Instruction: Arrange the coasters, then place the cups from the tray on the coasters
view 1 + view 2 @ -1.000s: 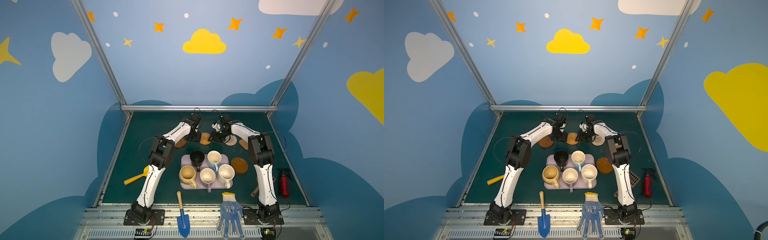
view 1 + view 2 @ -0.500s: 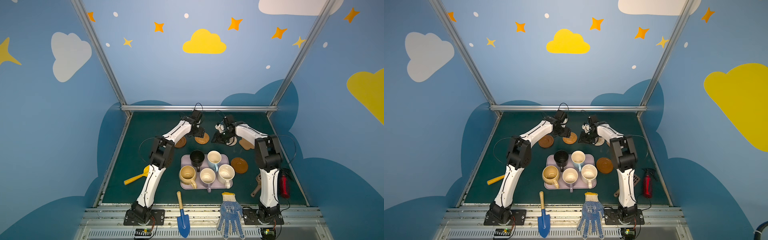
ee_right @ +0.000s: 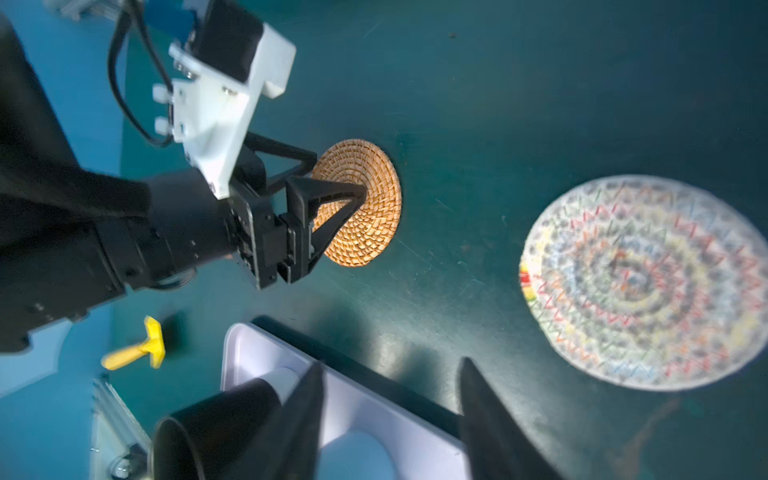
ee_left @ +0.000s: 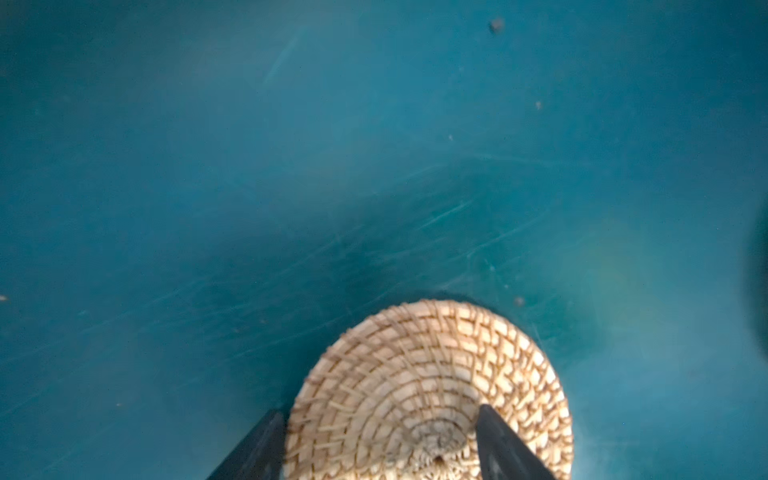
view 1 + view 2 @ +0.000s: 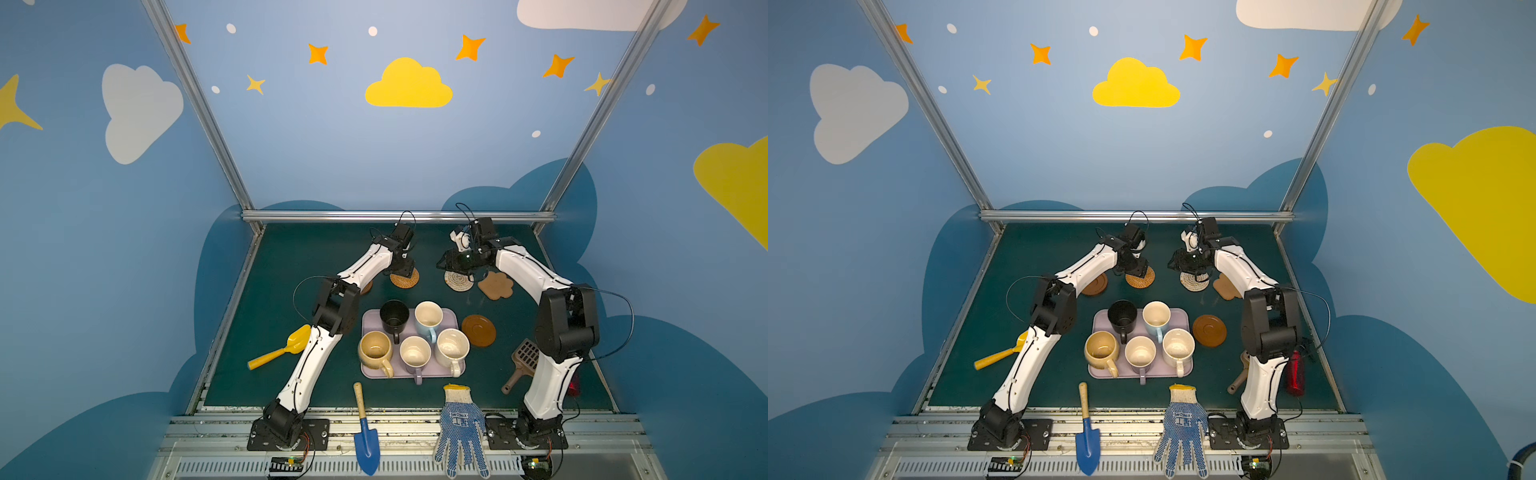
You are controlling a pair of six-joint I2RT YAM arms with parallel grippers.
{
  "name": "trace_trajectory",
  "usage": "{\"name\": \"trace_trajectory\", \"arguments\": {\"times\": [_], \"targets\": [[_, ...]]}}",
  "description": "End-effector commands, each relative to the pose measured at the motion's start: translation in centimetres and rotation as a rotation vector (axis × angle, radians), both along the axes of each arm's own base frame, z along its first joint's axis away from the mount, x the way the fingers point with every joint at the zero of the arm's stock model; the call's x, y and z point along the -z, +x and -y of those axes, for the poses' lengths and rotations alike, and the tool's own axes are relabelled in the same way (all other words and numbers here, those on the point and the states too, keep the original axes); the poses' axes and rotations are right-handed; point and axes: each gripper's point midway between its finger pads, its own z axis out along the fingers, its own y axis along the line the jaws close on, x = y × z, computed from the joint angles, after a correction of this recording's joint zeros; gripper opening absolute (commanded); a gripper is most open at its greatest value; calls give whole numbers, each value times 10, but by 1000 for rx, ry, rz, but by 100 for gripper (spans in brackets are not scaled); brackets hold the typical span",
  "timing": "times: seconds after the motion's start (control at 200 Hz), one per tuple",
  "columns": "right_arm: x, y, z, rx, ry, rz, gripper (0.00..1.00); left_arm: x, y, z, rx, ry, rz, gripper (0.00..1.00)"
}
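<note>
Left side first: my left fingers (image 4: 498, 449) stand apart, pointing down at the orange woven coaster (image 4: 428, 382), which lies flat on the green tabletop (image 5: 291, 266). One finger sits at the coaster's edge, the other over its weave. Whether either tip touches it I cannot tell, but they grip nothing.

Over on the right, my right fingers (image 3: 486, 428) are spread too, with nothing between them. The pale woven coaster (image 3: 648, 282) lies flat just beside them, untouched.

In both top views these two coasters sit at the far end of the tabletop, near each other but apart. The tan cloud-shaped coaster (image 5: 495, 286) lies just beside the pale one, on its right. One dark brown round coaster (image 5: 478, 330) rests just right of the tray (image 5: 434, 372). A second brown coaster (image 5: 1094, 284) peeks out from behind my left arm, left of the orange one.

All five cups stand upright on the tray — the black cup (image 5: 394, 318) and light blue cup (image 5: 428, 316) in the far row, the yellow cup (image 5: 375, 348), lavender cup (image 5: 414, 353) and cream cup (image 5: 452, 347) in the near row.

Around the edges, a yellow scoop (image 5: 278, 351) lies left of the tray, and a blue trowel (image 5: 365, 440) and a dotted glove (image 5: 459, 432) lie along the near edge.
</note>
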Motion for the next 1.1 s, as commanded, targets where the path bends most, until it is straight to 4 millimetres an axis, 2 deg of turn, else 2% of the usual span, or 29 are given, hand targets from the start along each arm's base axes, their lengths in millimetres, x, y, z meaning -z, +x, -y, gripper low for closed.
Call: {"name": "trace_trajectory", "arguments": {"times": [0.0,0.035,0.12,0.295,0.521,0.696,0.826,1.096], "targets": [[-11,-6,9,13,-17,16,83,24,-21,-16,11,116,-86,66],[-13,-6,11,18,-19,23,88,27,-26,-19,18,140,-102,65],[-16,-7,16,23,-36,38,89,33,-36,-25,37,175,-126,64],[-19,-9,22,21,-49,46,89,35,-49,-39,19,212,-162,47],[-23,-12,26,26,-45,61,89,35,-62,-50,18,215,-188,47],[-24,-14,26,23,-42,61,89,30,-66,-62,-19,230,-186,46],[-25,-13,27,25,-41,63,89,28,-69,-64,-23,222,-185,47],[-23,-12,27,25,-37,59,89,25,-56,-75,-97,222,-148,48]]}}
